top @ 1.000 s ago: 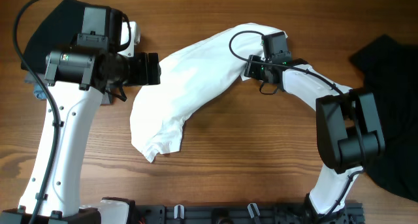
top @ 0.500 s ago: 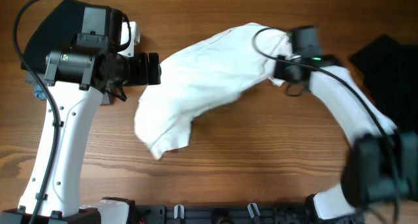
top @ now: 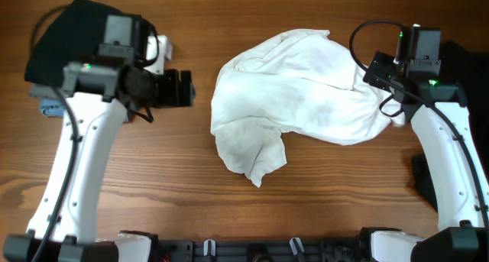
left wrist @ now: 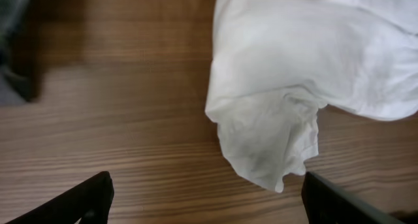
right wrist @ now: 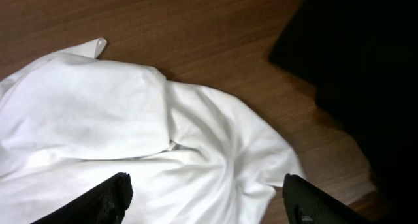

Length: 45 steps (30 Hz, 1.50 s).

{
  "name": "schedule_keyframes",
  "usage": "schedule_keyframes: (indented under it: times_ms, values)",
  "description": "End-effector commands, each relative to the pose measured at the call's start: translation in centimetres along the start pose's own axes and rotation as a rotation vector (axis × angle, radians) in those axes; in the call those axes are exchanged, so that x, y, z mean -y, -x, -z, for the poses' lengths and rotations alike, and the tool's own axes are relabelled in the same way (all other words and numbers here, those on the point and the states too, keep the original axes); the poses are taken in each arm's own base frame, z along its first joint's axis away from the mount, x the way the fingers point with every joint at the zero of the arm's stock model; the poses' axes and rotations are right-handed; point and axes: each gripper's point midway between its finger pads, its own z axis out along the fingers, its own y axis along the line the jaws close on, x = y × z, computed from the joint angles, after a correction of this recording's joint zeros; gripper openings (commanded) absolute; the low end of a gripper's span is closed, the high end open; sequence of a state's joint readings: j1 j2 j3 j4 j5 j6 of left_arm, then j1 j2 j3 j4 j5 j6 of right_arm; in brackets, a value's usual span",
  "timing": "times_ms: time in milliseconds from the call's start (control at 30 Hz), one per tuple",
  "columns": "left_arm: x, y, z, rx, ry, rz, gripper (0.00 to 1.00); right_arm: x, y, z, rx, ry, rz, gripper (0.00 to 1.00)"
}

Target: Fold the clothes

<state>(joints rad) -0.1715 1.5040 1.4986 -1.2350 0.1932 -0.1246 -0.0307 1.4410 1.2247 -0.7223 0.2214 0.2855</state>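
Seen from overhead, a crumpled white cotton T-shirt [top: 306, 94] lies in a heap on the brown wooden tabletop [top: 321, 205]. It sits right of the middle, with one loose flap trailing toward the near edge. The left fingers [top: 186, 88] point at it from the left, well apart from the cloth and holding nothing. The right fingers [top: 376, 72] sit over the T-shirt's right end — whether they touch the fabric cannot be told from this view. A loose black garment [top: 467, 59] lies at the right edge, partly hidden by the right arm. Another black cloth [top: 57, 37] lies in the far left corner beneath the left arm.

In the left wrist view, the left fingers [left wrist: 88, 199] stand spread wide at the two lower corners, with bare wood between them. The T-shirt's loose flap [left wrist: 268, 142] lies just ahead, untouched.

In the right wrist view, the right fingers [right wrist: 108, 201] are likewise spread wide at the lower corners. White fabric [right wrist: 130, 126] fills the space below and between them, yet neither tip pinches it. The black garment [right wrist: 366, 67] lies to the upper right, near the T-shirt, with a strip of wood between them.
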Motion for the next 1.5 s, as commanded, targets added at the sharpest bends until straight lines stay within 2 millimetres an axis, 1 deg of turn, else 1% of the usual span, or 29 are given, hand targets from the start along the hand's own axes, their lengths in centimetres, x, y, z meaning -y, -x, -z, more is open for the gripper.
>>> schedule_keyframes:
  times_ms: [0,100,167,200,267,300,333,400,433,500,533,567,600,667,700,800,867,900,933,967,1000,1100,1133,1167,1233,1267,1300,1400,1467]
  values:
    - [2.4,-3.4,-4.7,-0.13,-0.107,-0.048,0.91,-0.9,-0.3,-0.2,-0.018,0.044,-0.006,0.8]
    - [3.6,-5.8,-7.8,-0.182,-0.128,-0.1,0.86,-1.9,-0.6,-0.1,-0.036,0.1,-0.006,0.8]
    - [4.4,-7.8,-10.4,-0.208,-0.143,-0.15,0.78,-2.3,-0.8,0.0,-0.046,0.123,-0.006,0.8]
    - [4.7,-8.7,-11.5,-0.217,-0.147,-0.173,0.77,-2.5,-0.9,0.0,-0.053,0.136,-0.006,0.8]
    - [5.0,-10.3,-13.4,-0.231,-0.15,-0.208,0.77,-2.9,-1.3,0.1,-0.072,0.165,-0.005,0.8]
    - [5.1,-11.2,-14.5,-0.241,-0.153,-0.225,0.79,-3.2,-1.6,0.2,-0.088,0.182,-0.004,0.8]
    - [5.1,-11.9,-15.5,-0.253,-0.153,-0.236,0.84,-3.2,-1.9,0.2,-0.097,0.184,-0.003,0.8]
    - [4.9,-12.8,-16.8,-0.271,-0.15,-0.241,0.86,-3.1,-2.3,0.0,-0.11,0.179,-0.001,0.8]
    - [4.7,-13.0,-17.3,-0.28,-0.147,-0.239,0.85,-3.1,-2.5,0.0,-0.115,0.177,0.0,0.81]
    - [4.4,-13.5,-18.2,-0.304,-0.137,-0.234,0.79,-3.0,-2.9,-0.3,-0.126,0.174,0.0,0.81]
    - [4.2,-13.7,-18.7,-0.318,-0.133,-0.23,0.74,-3.0,-3.1,-0.4,-0.131,0.173,0.001,0.8]
    - [4.0,-13.9,-19.1,-0.33,-0.125,-0.228,0.66,-2.9,-3.3,-0.5,-0.136,0.171,0.001,0.81]
    - [3.7,-14.1,-19.5,-0.339,-0.109,-0.226,0.52,-2.9,-3.5,-0.6,-0.142,0.169,0.002,0.81]
    - [2.0,-14.0,-20.2,-0.339,-0.014,-0.17,0.09,-2.9,-3.9,-0.9,-0.153,0.166,0.002,0.81]
    - [0.8,-13.7,-20.3,-0.331,0.057,-0.119,0.04,-2.9,-4.0,-1.0,-0.158,0.164,0.002,0.81]
    - [-3.0,-12.6,-19.5,-0.29,0.236,0.012,0.04,-2.9,-4.3,-1.5,-0.174,0.161,0.005,0.81]
    - [-5.6,-10.7,-18.1,-0.243,0.314,0.091,0.04,-3.0,-4.7,-1.9,-0.195,0.158,0.008,0.81]
    - [-6.2,-9.9,-17.6,-0.226,0.322,0.117,0.04,-3.0,-4.9,-2.0,-0.203,0.16,0.008,0.81]
    - [-7.3,-8.5,-16.7,-0.192,0.327,0.165,0.04,-3.2,-5.3,-2.3,-0.221,0.169,0.012,0.8]
    - [-8.0,-7.7,-16.1,-0.169,0.326,0.195,0.04,-3.4,-5.5,-2.4,-0.232,0.176,0.012,0.81]
    - [-9.1,-6.2,-15.1,-0.126,0.323,0.244,0.04,-3.7,-6.0,-2.6,-0.257,0.194,0.011,0.81]
    - [-10.8,-3.3,-13.3,-0.037,0.294,0.318,0.04,-4.6,-7.2,-2.9,-0.317,0.24,0.01,0.81]
    - [-11.0,-2.5,-12.9,-0.012,0.266,0.331,0.09,-4.7,-7.6,-3.1,-0.336,0.246,0.013,0.81]
    - [-10.7,-1.8,-12.6,0.002,0.216,0.316,0.25,-4.8,-8.0,-3.3,-0.353,0.25,0.015,0.81]
    - [-10.1,-1.4,-12.1,0.001,0.156,0.287,0.53,-4.8,-8.6,-3.7,-0.381,0.246,0.016,0.81]
    - [-9.6,-1.5,-11.8,-0.011,0.125,0.275,0.58,-4.8,-9.0,-3.8,-0.398,0.248,0.017,0.81]
    - [-9.0,-1.8,-11.4,-0.027,0.1,0.262,0.6,-4.9,-9.3,-3.9,-0.414,0.248,0.017,0.81]
    - [-7.0,-2.8,-10.0,-0.073,0.016,0.204,0.61,-5.1,-10.1,-3.9,-0.449,0.264,0.013,0.81]
    - [-5.7,-3.8,-8.9,-0.1,-0.021,0.188,0.62,-5.4,-10.1,-3.7,-0.455,0.281,0.012,0.8]
